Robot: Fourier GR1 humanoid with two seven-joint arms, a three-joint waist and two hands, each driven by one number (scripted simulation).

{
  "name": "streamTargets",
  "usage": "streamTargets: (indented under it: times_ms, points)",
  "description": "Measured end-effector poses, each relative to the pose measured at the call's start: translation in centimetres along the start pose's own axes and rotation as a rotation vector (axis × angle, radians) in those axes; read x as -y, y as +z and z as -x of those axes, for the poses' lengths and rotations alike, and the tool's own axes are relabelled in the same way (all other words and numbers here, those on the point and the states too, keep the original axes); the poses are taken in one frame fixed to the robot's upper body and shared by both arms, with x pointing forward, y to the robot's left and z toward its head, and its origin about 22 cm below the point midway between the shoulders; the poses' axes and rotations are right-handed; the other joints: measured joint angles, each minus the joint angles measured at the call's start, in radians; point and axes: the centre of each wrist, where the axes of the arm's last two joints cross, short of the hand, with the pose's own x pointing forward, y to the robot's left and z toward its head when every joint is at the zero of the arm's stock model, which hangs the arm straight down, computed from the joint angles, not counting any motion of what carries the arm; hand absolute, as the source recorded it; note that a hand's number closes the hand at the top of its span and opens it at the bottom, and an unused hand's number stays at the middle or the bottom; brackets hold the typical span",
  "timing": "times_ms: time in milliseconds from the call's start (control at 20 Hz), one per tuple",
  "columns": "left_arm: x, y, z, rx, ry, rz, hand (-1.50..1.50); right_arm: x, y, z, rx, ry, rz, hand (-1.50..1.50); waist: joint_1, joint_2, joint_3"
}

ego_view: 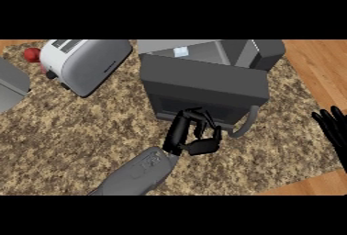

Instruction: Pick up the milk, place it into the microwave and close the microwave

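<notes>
Inside the microwave (261, 50), beyond the open door (203, 85): the milk (181, 51). Against the door's near face, the left hand (193, 135), fingers curled, gripping nothing visible. Probably calls for 1 push away, toward the cavity. Far right, resting, fingers spread: the right hand (333, 126).

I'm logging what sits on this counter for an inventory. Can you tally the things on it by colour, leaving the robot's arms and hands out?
Silver: 2, the toaster and a partly seen appliance at the left edge.
Dark grey: 1, the microwave with its door open.
Red: 1, a small round object behind the toaster.
White: 1, a small carton inside the microwave.
Total: 5
</notes>
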Motion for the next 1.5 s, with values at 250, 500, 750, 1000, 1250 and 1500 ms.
streamTargets:
  times_ms: [250,500,750,1000,1250,1500]
  points:
    - [-0.2,-1.9,-1.0,-0.015,-0.004,-0.085,-1.5,1.1,-1.1,-1.2,0.033,0.017,-0.016,-1.5,-0.026,0.009,0.002]
    - [-0.6,-3.4,-1.6,-0.058,-0.007,-0.163,-1.5,3.4,-3.3,-4.3,0.086,0.21,-0.04,1.5,-0.057,0.016,0.001]
    - [-0.3,-3.3,-2.0,-0.068,0.033,-0.216,-1.5,5.1,-5.1,-7.0,0.128,0.384,-0.053,1.5,-0.067,0.023,0.001]
    - [-0.1,-3.5,-2.4,-0.059,0.063,-0.23,-1.5,5.9,-6.1,-8.3,0.143,0.471,-0.058,1.5,-0.063,0.036,0.002]
    - [0.1,-3.6,-2.5,-0.051,0.074,-0.242,-1.5,6.3,-6.8,-8.8,0.155,0.512,-0.055,1.5,-0.062,0.043,0.004]
    - [0.2,-3.8,-2.6,-0.039,0.087,-0.243,-1.5,6.6,-7.5,-9.1,0.163,0.536,-0.054,1.5,-0.058,0.049,0.004]
